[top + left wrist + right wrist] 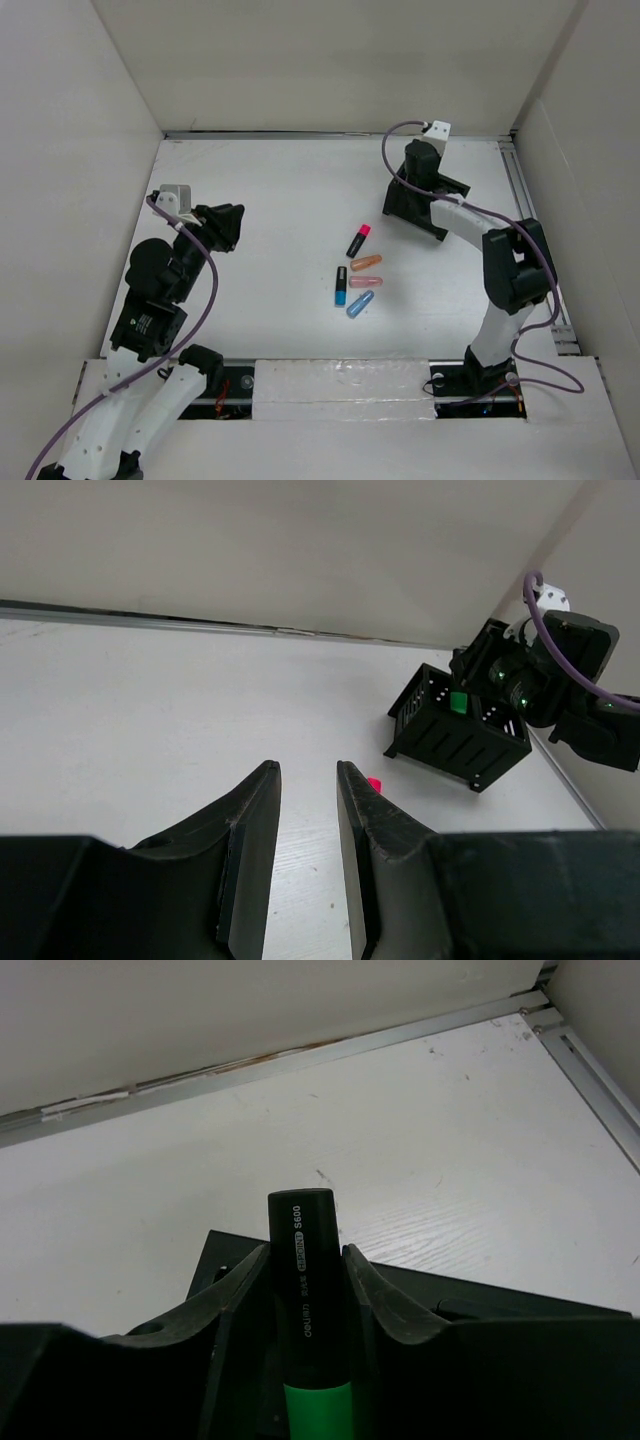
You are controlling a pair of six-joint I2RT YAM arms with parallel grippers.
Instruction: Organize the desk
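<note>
The large matte white desk (pixel 280 190) fills the middle of the top view, walled by upright white panels (pixel 330 60) at 9, 12 and 3 o'clock.

The right arm (pixel 505 270) rises from its base at 5 o'clock and reaches toward 1 o'clock. The left arm (pixel 160 290) bends up from 7 o'clock, its wrist sitting at about 9 o'clock.

A black slotted plastic organiser box (pixel 455 735) stands on the desk at 1 o'clock, directly below the right wrist.

The right gripper (pixel 305 1252) is clamped on a black-bodied highlighter with a green section (pixel 300 1300). The pen is upright between the two fingers, just above the box.

The left gripper (pixel 308 768) points toward 3 o'clock. Its fingers stand close together with only a narrow slot between them, and nothing is in it.

Five loose pens lie in a small cluster near the desk's centre, at 8 o'clock from the box and well apart from it:
- A black highlighter with a pink cap (pixel 358 240) is the farthest, lying at a slant.
- An orange marker (pixel 366 263) lies just nearer than that.
- A pale pink marker (pixel 365 282) lies roughly parallel to the orange one.
- A black pen with a blue end (pixel 341 286) lies at 9 o'clock of those two, pointing toward 12.
- A blue marker (pixel 360 304) is the nearest, lying at a slant.
</note>
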